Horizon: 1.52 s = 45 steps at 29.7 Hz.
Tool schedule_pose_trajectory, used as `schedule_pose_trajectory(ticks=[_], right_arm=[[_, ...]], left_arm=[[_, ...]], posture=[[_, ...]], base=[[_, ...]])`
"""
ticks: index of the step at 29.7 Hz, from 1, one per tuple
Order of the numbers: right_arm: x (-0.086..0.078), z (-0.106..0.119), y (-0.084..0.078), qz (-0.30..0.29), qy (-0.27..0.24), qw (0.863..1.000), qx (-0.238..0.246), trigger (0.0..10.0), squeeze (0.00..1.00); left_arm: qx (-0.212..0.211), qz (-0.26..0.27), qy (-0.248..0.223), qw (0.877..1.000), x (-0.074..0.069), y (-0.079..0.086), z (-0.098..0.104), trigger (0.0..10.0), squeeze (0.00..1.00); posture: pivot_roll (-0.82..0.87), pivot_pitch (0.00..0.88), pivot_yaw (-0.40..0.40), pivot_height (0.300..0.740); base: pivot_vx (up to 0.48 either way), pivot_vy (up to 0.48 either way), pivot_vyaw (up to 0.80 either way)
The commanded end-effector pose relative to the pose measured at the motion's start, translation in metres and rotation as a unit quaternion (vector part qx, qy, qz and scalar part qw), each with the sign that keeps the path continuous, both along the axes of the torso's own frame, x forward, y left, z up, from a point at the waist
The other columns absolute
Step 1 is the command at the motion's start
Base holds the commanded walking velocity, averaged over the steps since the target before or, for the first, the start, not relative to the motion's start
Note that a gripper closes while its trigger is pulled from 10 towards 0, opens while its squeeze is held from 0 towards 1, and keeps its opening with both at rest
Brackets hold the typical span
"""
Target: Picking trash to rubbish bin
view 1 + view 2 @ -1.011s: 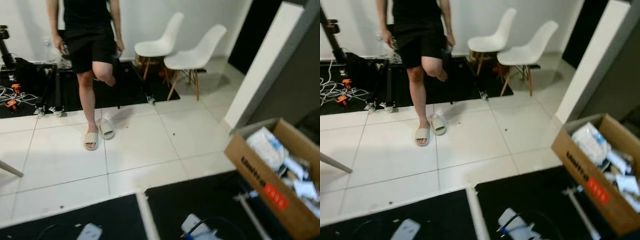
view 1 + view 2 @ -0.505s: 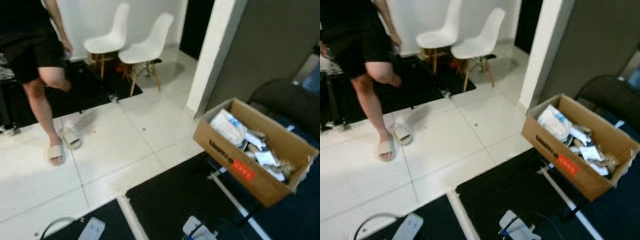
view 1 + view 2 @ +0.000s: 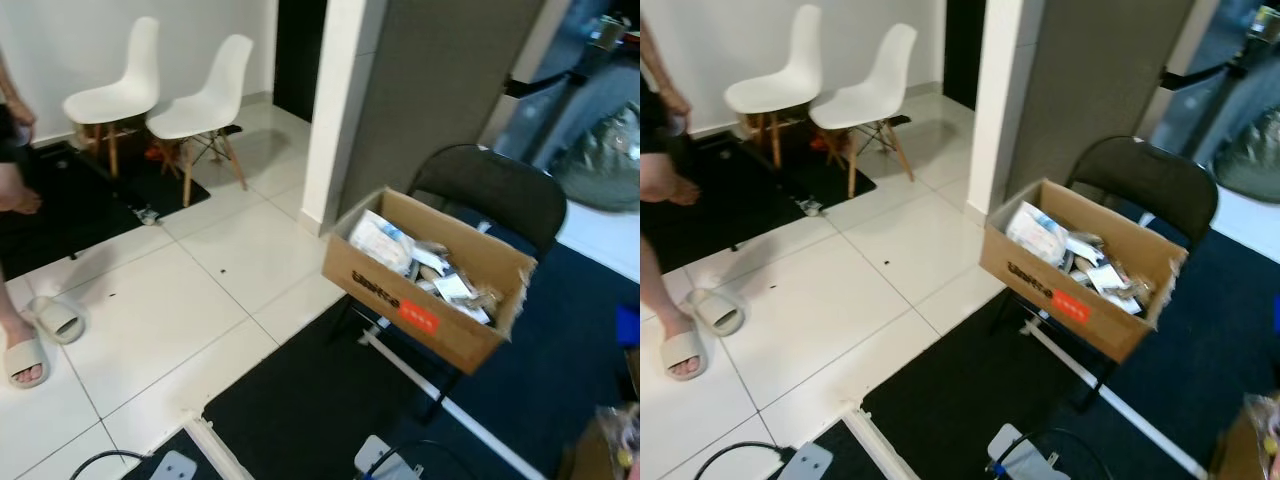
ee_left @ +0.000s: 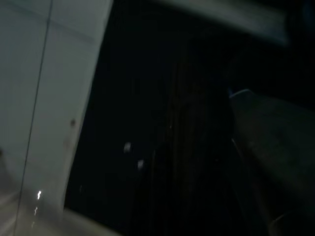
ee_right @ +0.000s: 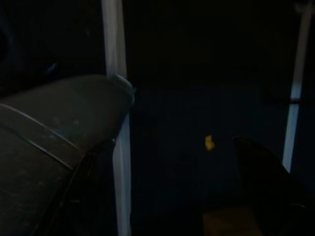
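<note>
An open cardboard box [image 3: 428, 298] with a red label rests on the seat of a black folding chair [image 3: 492, 188]. It holds white wrappers and packets [image 3: 383, 240]. At the lower right edge a brown container with crumpled wrappers [image 3: 612, 445] is partly cut off. Both arms hang low. The left wrist view is very dark, with white tile [image 4: 44, 98] beside a black mat. The right wrist view is dark too, with a small yellow scrap [image 5: 208, 142] on a dark blue floor beside a white strip [image 5: 115, 73].
A white pillar [image 3: 335, 100] and a grey wall stand behind the box. Two white chairs [image 3: 200, 95] stand at the back left. A person's foot in a slipper [image 3: 22, 358] and a loose slipper [image 3: 58, 318] are at the left. A black mat [image 3: 320, 400] lies in front.
The whole picture has swung to the right: the box on the chair now sits near the middle and the person has slid to the left edge. The chair back and dark blue floor have come into sight.
</note>
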State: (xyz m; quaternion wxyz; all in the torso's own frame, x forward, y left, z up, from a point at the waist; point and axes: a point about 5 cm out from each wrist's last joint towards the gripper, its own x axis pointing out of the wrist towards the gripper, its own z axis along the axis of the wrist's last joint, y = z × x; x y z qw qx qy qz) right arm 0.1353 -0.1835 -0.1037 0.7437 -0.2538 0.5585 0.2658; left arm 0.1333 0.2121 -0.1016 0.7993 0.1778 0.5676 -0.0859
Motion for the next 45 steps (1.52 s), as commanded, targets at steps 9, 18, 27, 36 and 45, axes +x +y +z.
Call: schedule_pose_trajectory(ticks=[9, 18, 27, 36, 45], right_arm=[[-0.015, -0.004, -0.009, -0.002, 0.030, 1.000, -0.008, 10.0, 0.00], [-0.013, -0.003, -0.009, -0.002, 0.027, 1.000, -0.008, 10.0, 0.00], [-0.011, -0.003, -0.007, -0.021, 0.020, 1.000, -0.002, 10.0, 0.00], [-0.010, -0.002, -0.008, -0.037, 0.015, 0.999, 0.000, 10.0, 0.00], [-0.006, -0.001, -0.006, -0.048, 0.003, 0.999, 0.010, 10.0, 0.00]], left_arm=[[0.007, 0.001, 0.017, 1.000, -0.009, 0.001, -0.003, 10.0, 0.00], [0.011, 0.013, 0.012, 1.000, -0.008, 0.002, -0.003, 10.0, 0.00], [0.017, 0.050, -0.004, 0.999, -0.007, 0.004, -0.002, 10.0, 0.00], [0.021, 0.079, -0.015, 0.997, -0.007, 0.007, -0.001, 10.0, 0.00], [0.028, 0.092, -0.024, 0.995, -0.006, 0.009, 0.000, 10.0, 0.00]], posture=[[0.05, 0.000, -0.055, 0.740], [0.06, 0.003, -0.060, 0.740], [0.06, 0.031, -0.057, 0.740], [0.05, 0.051, -0.056, 0.740], [0.06, 0.057, -0.049, 0.740]], base=[[0.000, 0.000, -0.75], [0.000, 0.000, -0.75], [0.000, 0.000, -0.75], [0.000, 0.000, -0.75], [0.244, 0.000, 0.00]])
